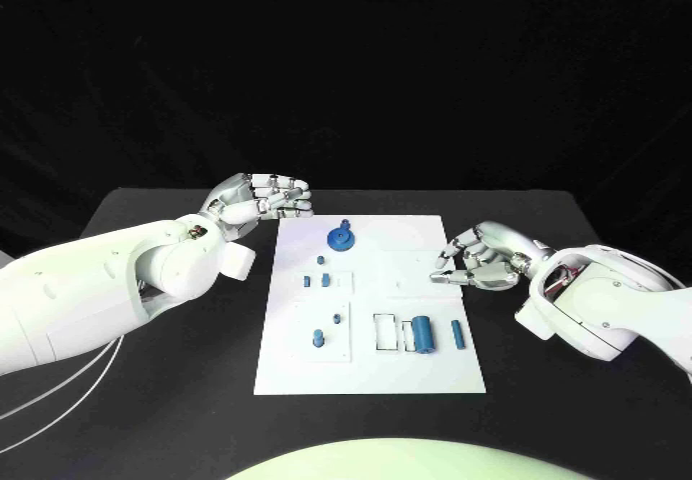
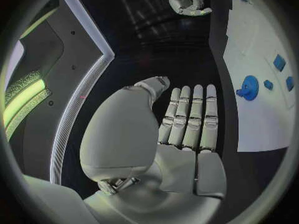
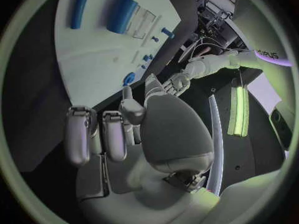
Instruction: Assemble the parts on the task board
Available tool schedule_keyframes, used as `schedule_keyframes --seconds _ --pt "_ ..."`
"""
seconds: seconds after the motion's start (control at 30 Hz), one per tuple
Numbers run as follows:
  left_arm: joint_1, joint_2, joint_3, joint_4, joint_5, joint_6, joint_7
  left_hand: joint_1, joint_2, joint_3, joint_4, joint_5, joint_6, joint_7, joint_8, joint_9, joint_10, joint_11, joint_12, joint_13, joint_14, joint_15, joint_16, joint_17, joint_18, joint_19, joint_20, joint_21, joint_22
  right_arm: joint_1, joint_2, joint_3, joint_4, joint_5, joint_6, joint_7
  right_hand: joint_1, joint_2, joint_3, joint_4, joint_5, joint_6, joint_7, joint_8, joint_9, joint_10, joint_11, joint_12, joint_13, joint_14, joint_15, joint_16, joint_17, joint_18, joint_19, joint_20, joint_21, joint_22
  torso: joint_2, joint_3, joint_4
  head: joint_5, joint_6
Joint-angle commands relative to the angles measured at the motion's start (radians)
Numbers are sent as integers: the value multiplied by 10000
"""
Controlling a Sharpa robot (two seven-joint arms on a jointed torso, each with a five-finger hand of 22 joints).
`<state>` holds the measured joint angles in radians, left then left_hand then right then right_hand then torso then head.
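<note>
Parts were seen scattered over the white task board [image 1: 368, 375] at the centre of the black table [image 1: 159, 400] in the head view: a blue gear-shaped piece [image 1: 340, 238] toward twelve o'clock, a fat blue cylinder [image 1: 423, 333] and a slim blue rod [image 1: 459, 335] toward five o'clock, and small blue pegs [image 1: 317, 339] toward seven o'clock. The left hand [image 1: 263, 198] was held off the board's eleven o'clock corner, fingers curled inward with nothing in them; the right hand [image 1: 483, 258] was hung at the board's three o'clock edge, fingers bent and apart, nothing gripped. In the left wrist view the left hand [image 2: 187, 122] was shown empty, its fingers side by side, beside the gear-shaped piece [image 2: 248, 88]. In the right wrist view the right hand [image 3: 118, 129] was shown empty, fingers bent, lower in view than the board [image 3: 93, 55], the cylinder [image 3: 122, 15] and the rod [image 3: 79, 9].
</note>
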<state>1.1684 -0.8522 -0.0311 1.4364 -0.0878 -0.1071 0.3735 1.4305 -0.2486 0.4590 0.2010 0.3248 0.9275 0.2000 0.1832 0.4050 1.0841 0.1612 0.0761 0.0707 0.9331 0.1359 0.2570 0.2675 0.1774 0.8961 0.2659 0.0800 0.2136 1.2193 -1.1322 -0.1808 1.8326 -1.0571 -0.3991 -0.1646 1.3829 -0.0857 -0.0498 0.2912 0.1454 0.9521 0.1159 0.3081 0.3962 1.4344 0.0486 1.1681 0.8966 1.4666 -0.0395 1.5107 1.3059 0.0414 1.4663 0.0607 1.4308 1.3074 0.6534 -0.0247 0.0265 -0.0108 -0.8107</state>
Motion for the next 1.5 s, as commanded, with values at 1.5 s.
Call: schedule_keyframes --seconds 1.5 --pt "-51 -122 8 261 -95 -93 7 -402 -58 -1127 530 -176 -132 -74 -161 -85 125 -18 -68 51 146 8 -402 157 58 -144 117 -139 -414 -1394 1129 -151 147 -1051 452 -3701 -1661 -396 -182 49 -122 -51 -82 555 265 1364 -182 4027 6741 916 4 453 2009 -345 973 17 1039 2544 -12 -20 -12 -64 -221"
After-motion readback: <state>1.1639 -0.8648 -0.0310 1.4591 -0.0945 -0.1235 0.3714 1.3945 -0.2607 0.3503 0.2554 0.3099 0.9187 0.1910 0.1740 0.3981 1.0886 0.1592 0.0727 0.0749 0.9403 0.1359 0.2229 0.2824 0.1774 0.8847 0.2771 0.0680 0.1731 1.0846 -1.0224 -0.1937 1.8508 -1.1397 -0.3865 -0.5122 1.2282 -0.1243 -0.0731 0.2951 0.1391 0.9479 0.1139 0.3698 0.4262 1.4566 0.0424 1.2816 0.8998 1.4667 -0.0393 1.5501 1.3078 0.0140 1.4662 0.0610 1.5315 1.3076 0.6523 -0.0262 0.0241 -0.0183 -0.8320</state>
